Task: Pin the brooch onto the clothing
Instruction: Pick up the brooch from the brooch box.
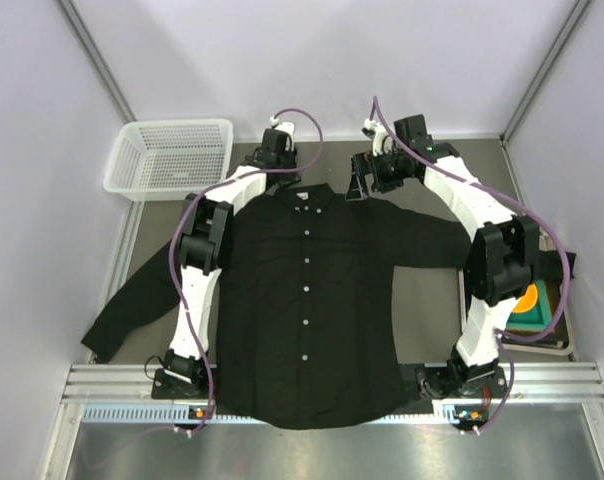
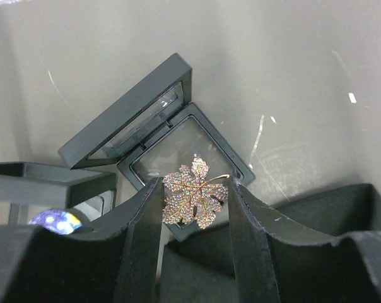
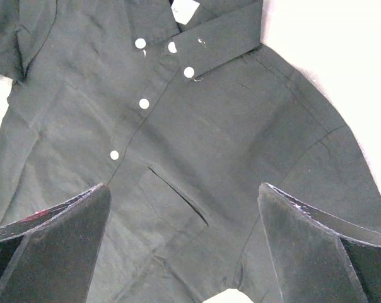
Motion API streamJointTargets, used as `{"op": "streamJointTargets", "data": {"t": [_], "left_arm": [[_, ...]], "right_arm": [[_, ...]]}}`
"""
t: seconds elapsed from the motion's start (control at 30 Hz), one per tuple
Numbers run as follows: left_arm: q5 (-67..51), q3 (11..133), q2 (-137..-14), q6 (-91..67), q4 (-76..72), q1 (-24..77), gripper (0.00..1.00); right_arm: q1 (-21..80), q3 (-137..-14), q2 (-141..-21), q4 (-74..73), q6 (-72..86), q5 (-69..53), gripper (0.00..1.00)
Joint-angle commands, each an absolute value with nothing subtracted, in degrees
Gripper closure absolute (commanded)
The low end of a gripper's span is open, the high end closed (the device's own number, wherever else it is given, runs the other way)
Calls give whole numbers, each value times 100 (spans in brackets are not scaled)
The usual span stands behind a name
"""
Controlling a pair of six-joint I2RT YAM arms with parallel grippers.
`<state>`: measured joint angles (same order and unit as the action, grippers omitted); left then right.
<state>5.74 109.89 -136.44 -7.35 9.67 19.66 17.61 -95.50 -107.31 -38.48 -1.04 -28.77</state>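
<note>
Both arms stretch to the upper centre of the overhead frame. The left claw (image 2: 195,186) pinches one leaf-shaped brooch (image 2: 195,197) above one open black case (image 2: 130,117); the brooch's pin is hidden. The right claw (image 3: 184,189) gapes wide over the single black shirt (image 1: 307,300), which lies spread flat on the desk (image 1: 427,320). Five white buttons (image 3: 144,103) show in the right wrist view.

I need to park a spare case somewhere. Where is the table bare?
Bare table lies between the basket and the left sleeve of the shirt, and below its other sleeve, between its body and the right arm. Crowded: the back by the collar, where the right pincer hangs open and the left pincer holds the brooch by the open case.
</note>
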Motion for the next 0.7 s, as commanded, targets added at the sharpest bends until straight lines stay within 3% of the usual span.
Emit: {"op": "streamJointTargets", "data": {"t": [0.0,0.23,0.5,0.67], "left_arm": [[308,11048,-12613,-686,1098,2039,59],[-798,10320,-11296,-581,1511,2039,58],[-2451,8062,-8431,-255,1371,2039,55],[-3066,6866,-6807,436,1221,2074,53]], "right_arm": [[1793,-9932,-10336,-4016,-394,-2936,1],[1749,-9765,-9406,-4333,-1370,-2857,1],[1749,-9098,-7736,-4342,-2329,-2488,1],[1758,-8939,-6910,-4895,-2330,-3163,1]]}}
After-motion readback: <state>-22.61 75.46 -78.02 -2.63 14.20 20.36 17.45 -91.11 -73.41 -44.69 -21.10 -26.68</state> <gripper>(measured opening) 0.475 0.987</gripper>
